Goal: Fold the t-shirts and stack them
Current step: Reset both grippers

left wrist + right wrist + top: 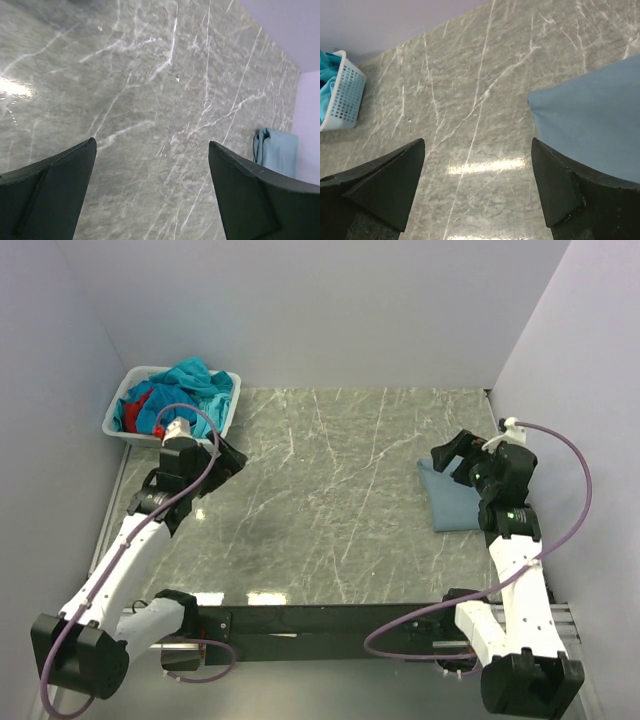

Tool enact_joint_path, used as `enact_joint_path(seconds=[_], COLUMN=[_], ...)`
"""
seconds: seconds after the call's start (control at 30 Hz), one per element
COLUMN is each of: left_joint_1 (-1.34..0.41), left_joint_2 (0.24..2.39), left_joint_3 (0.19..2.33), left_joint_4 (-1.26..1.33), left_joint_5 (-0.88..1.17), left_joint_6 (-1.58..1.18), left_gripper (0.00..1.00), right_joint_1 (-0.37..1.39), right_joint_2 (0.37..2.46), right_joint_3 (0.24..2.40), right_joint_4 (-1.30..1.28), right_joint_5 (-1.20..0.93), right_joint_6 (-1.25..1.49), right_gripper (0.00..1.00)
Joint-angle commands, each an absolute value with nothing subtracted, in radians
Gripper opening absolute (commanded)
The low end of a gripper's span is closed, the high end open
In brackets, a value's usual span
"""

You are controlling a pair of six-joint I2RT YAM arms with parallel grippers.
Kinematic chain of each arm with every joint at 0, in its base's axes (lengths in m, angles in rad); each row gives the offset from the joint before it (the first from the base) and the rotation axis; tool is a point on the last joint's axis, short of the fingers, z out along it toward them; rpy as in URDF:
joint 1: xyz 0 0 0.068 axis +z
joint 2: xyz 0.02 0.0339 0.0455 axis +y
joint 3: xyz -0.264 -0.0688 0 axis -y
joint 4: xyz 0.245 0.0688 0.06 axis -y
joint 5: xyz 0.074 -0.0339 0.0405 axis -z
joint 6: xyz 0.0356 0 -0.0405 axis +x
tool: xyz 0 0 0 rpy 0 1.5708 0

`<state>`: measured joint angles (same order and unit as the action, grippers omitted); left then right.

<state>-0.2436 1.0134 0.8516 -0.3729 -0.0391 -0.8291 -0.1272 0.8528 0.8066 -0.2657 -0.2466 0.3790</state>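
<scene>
Wide-spread tool (pixel 477 144), grey-blue t-shirt (pixel 592 117), white basket (pixel 346 97)

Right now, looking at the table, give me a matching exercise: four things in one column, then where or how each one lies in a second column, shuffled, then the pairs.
Column one
1. grey-blue t-shirt
2. white basket
3. teal t-shirt
4. red t-shirt

Column two
A. at the far left corner of the table
B. mostly buried in the basket, only a patch showing
C. folded flat on the table's right side
D. heaped on top in the basket

Pairs: 1-C, 2-A, 3-D, 4-B
</scene>
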Motion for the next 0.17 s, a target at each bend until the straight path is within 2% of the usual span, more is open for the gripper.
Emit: enact_joint_path(seconds=[0.0, 0.13], left_joint_1=[-0.245, -0.245], left_joint_2=[0.977, 0.979], left_joint_3=[0.877, 0.899], left_joint_4=[-0.403, -0.423], left_joint_5=[-0.112, -0.117], left_joint_6=[-0.836, -0.831], left_gripper=[0.99, 0.99], right_joint_1=[-0.127, -0.127], right_joint_2=[0.804, 0.775], right_joint_3=[0.788, 0.778], right_joint_4=[-0.195, -0.19], right_joint_5=[-0.262, -0.261], right_joint_6=[0.383, 0.387], right_gripper=[0.93, 0.94])
